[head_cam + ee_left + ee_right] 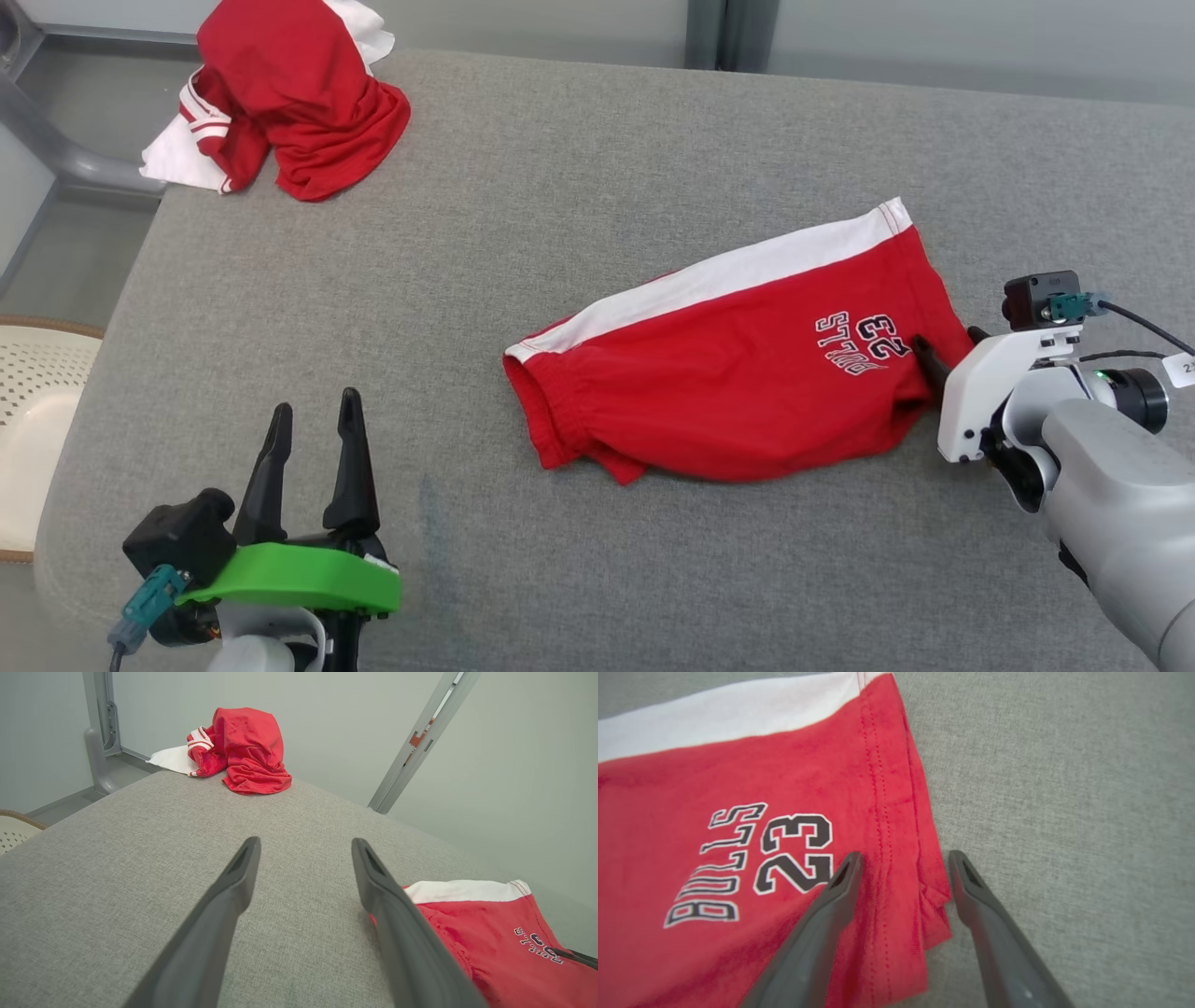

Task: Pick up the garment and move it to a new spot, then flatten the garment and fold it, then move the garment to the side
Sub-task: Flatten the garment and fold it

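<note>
Head view: the red shorts (738, 373), with a white side stripe and the print "BULLS 23", lie spread flat right of centre on the grey table (560, 187). The right gripper (948, 338) comes in from the right edge, its jaws apart at the shorts' right hem. The left gripper (316, 403) stands at the lower left, jaws apart and empty, well apart from the shorts. A heap of red and white clothing (299, 103) sits at the upper left.

Left wrist view: the left gripper (306, 842) is spread above bare table (140, 858); the shorts (495, 933) occupy the lower right, the heap (247, 751) the top centre.

Right wrist view: the right gripper (906, 855) straddles the hem of the shorts (738, 765), one finger over red cloth, the other over table (1064, 812); nothing is clamped.
</note>
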Robot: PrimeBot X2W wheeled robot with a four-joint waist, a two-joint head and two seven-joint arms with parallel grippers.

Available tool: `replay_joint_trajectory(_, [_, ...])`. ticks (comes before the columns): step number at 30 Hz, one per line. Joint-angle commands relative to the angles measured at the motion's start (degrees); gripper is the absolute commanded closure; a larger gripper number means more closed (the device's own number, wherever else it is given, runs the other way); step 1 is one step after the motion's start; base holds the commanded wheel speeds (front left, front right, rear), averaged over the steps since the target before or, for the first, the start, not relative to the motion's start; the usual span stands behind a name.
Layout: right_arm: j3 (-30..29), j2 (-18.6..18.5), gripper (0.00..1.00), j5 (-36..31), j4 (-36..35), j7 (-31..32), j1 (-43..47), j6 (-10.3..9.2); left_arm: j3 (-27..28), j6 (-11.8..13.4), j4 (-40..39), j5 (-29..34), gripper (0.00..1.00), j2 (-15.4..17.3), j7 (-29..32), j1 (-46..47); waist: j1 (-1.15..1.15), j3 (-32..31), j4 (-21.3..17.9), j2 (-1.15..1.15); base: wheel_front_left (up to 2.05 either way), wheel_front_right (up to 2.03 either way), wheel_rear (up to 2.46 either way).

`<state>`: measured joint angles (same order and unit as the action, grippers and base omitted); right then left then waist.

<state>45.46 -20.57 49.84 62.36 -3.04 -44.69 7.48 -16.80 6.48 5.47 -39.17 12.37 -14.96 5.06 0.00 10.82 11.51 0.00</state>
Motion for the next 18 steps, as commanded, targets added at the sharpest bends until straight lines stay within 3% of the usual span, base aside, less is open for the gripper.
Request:
replay_joint_trajectory(1, [0.4,0.5,1.0,0.5,0.1,0.0,1.6,0.03,0.4,-0.4,0.1,0.3,0.0,-0.2,-0.3,-1.0,0.0,-0.3,-0.6,0.0,0.0,0.0,0.0])
replay_joint_trajectory(8, [-1.0,0.5,1.0,2.1,-1.5,-4.6,2.1,-0.03,1.7,-1.1,0.8,0.2,0.0,-0.4,-0.3,-0.4,0.0,-1.8,-4.2,0.0,0.0,0.0,0.0])
replay_joint_trajectory(18, [-3.4,-1.7,1.0,4.6,-5.2,-9.9,6.6,-0.03,3.1,-0.9,2.8,2.8,0.0,0.8,-0.3,-1.2,0.0,-3.9,-14.0,0.0,0.0,0.0,0.0])
